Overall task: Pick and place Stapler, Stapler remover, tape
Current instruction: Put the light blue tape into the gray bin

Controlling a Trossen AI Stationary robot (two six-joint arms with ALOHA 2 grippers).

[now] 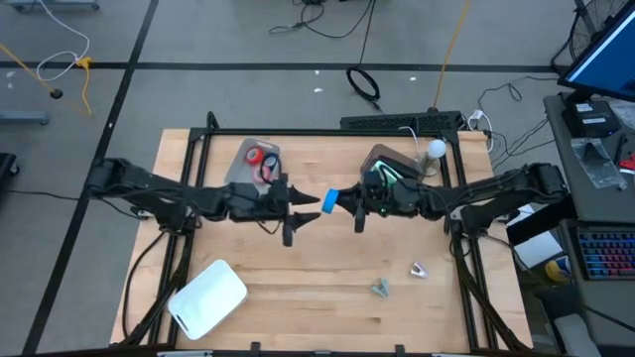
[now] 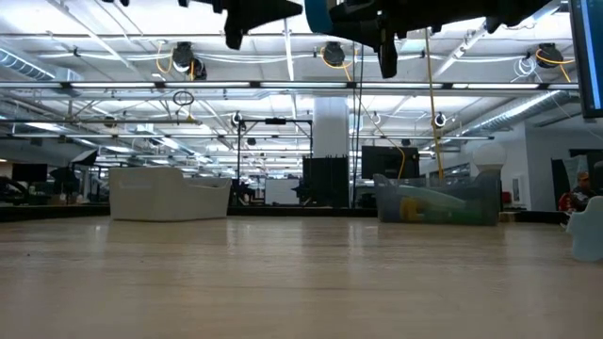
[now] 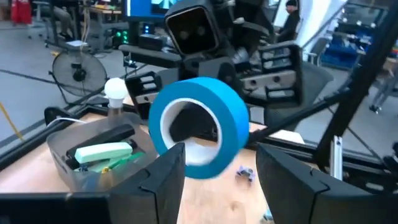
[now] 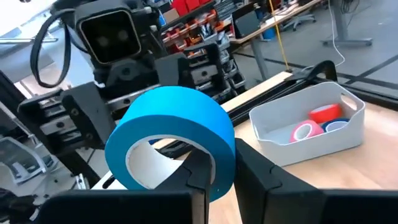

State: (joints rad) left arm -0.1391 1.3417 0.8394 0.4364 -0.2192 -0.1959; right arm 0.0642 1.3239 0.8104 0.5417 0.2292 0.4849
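Observation:
A blue tape roll [image 1: 332, 199] with a pale core hangs in mid-air over the table's middle, between both grippers. My right gripper [image 4: 227, 180] is shut on it. My left gripper [image 3: 227, 180] is open and faces it from the table's left; its fingertips stop just short of the roll. In the low view the blue tape roll [image 2: 316, 13] is high above the tabletop. A white bin [image 1: 256, 162] holds red and pink tape rolls [image 4: 314, 124]. A second bin [image 1: 390, 167] holds a green stapler [image 3: 102, 152]. My right gripper pinches the wall of the tape ring [image 4: 221, 167], one finger [image 4: 196, 177] on the hollow side and one finger [image 4: 258, 183] outside. It comes level from the table's right. The roll is lifted clear, its hole facing the left arm. My left gripper does not touch the roll.
A white lidded box [image 1: 206, 296] lies near the table's near left corner. Two small metal pieces [image 1: 382, 288] [image 1: 419, 269] lie on the near right. A white bulb [image 1: 437, 149] stands beside the right bin. Bare wood lies below the grippers.

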